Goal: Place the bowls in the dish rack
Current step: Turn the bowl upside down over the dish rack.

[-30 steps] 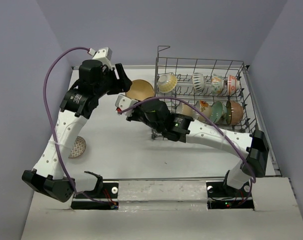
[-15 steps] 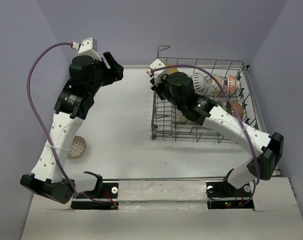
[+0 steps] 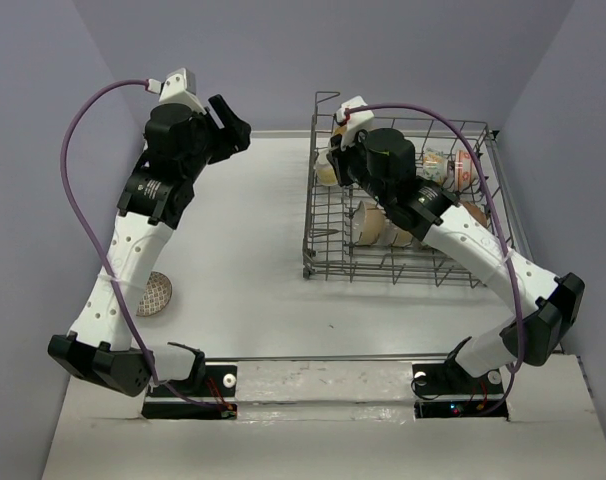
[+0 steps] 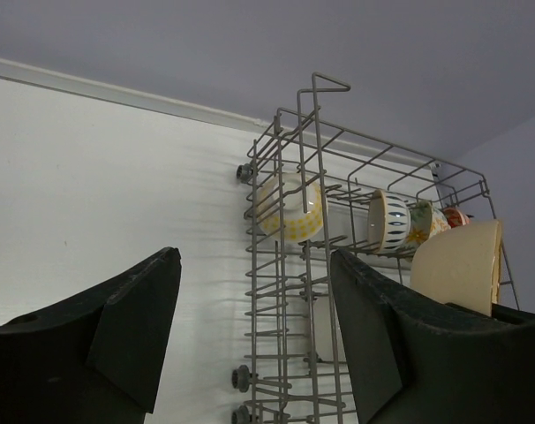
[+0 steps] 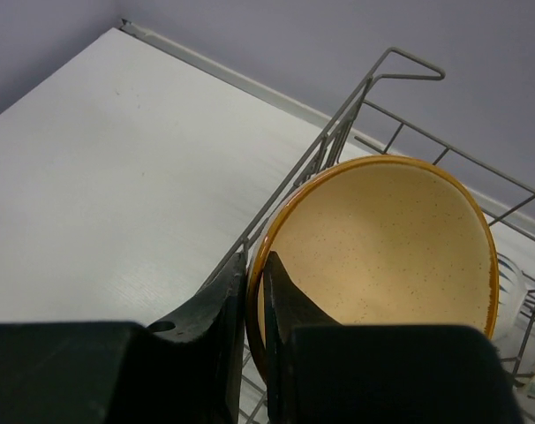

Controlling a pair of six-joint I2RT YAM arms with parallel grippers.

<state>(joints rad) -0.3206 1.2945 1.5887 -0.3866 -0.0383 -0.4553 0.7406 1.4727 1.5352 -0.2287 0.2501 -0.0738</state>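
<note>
Right wrist view shows our right jaws pinched tight on the rim of the round tan ceramic bowl with a brown edge (image 5: pixel 382 247). The bowl stands on its side over a corner of the big grey wire dish rack (image 3: pixel 328 235). Our left jaws are wide apart and hold nothing, above the white desk (image 4: pixel 100 177). We think we should go down slowly and slip the bowl between free wires, away from the cream and yellow bowl (image 4: pixel 290 208). We should let go only when it rests.

My right arm (image 3: pixel 453 232) covers most ceramic bowls (image 3: pixel 368 224) in the grey wire dish rack (image 3: pixel 408 119); my right gripper (image 5: pixel 254 274) hides the lower rim of the tan speckled bowl (image 5: pixel 382 247).
</note>
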